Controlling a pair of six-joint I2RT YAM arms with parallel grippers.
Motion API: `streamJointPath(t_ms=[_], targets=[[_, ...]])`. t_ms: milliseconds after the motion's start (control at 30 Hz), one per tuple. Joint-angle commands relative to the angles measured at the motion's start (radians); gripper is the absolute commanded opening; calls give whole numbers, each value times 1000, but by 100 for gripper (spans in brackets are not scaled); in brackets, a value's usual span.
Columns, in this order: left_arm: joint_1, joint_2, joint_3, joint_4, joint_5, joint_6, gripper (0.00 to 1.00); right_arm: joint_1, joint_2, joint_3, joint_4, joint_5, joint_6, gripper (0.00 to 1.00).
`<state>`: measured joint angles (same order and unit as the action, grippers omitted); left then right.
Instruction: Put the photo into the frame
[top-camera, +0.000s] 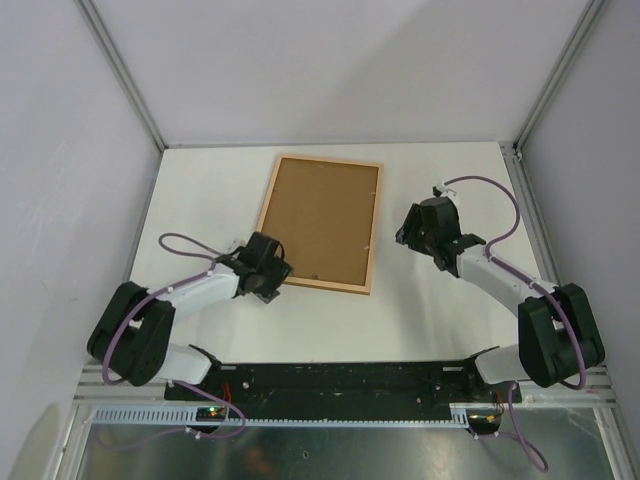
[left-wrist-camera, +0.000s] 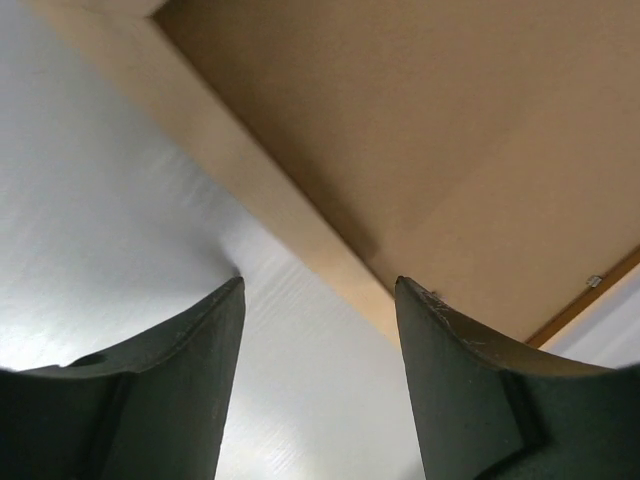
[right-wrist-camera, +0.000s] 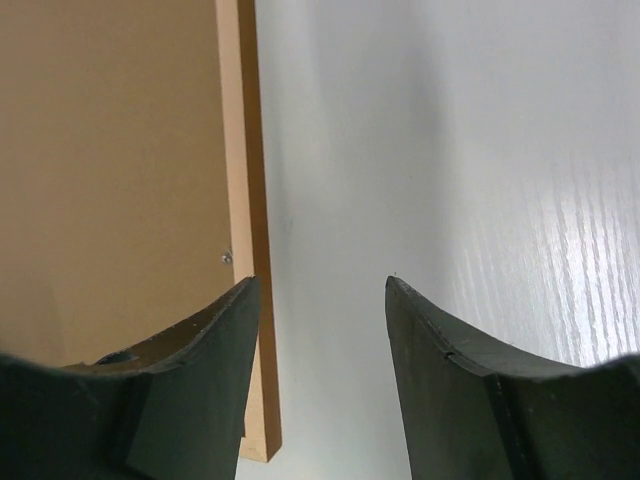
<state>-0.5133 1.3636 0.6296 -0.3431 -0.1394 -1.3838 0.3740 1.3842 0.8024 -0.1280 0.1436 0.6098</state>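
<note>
- Photo: not visible in any view. It may be under the backing board (top-camera: 320, 220), or not be in the frame at all. Can't tell.
- Frame (top-camera: 374, 230) lies flat on the counter (top-camera: 450, 330), pale back side up, w/ the brown board filling the opening.
- Left hand (top-camera: 278, 272): open, nothing btwn the fingers. It sits low at the frame's near-left corner. In the wrist view the pale rail (left-wrist-camera: 270, 190) runs diagonally just ahead of the fingertips, maybe touching, hard to say.
- Right hand (top-camera: 412, 232): open, empty. It's beside the frame's right rail w/ a strip of bare counter btwn. The wrist view has the rail (right-wrist-camera: 240, 150) off to the left of the fingers, not btwn them.
- Risk 1: left hand pushing fwd could shove the frame across the slick counter instead of getting under the rail. Cause: flat thin rail, nothing bracing the far side, right hand not in contact.
- Risk 2: a pinch at the corner could catch rail and board together, so the board won't lift free.
- Risk 3: small metal tab (right-wrist-camera: 226, 256) by the right rail. If tabs are bent over the board, prying could bend the board or tip the frame.
- Risk 4: if the photo is under the board, any slide or tilt could crease or shift it unseen.
</note>
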Motion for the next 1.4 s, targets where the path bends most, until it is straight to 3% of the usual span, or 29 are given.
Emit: streamJointPath(t_ms=[0,333,500,633,767,833,1000,1233,1367], targets=[[-27,68,72,42,-48,-48,67,-5,9,54,27,-22,-15,58],[-50,162,102,63,-62,-59,66,-6,3,55,6,-37,-42,57],[-50,199,126,58,-65,-16,56,-9,5,54,5,-50,-51,57],[-50,223,135,49,-77,49,38,-31,-1,55,0,-65,-57,57],[-50,234,136,26,-100,149,7,-53,-20,54,-17,-70,-71,57],[-49,227,118,21,-101,183,2,-60,-29,55,-29,-67,-80,57],[-49,189,82,21,-87,310,0,-66,-60,55,-72,-38,-106,57],[-44,139,101,22,-148,633,0,-74,-141,54,-174,95,-156,61],[7,135,148,27,-76,802,0,-91,-141,52,-195,152,-182,64]])
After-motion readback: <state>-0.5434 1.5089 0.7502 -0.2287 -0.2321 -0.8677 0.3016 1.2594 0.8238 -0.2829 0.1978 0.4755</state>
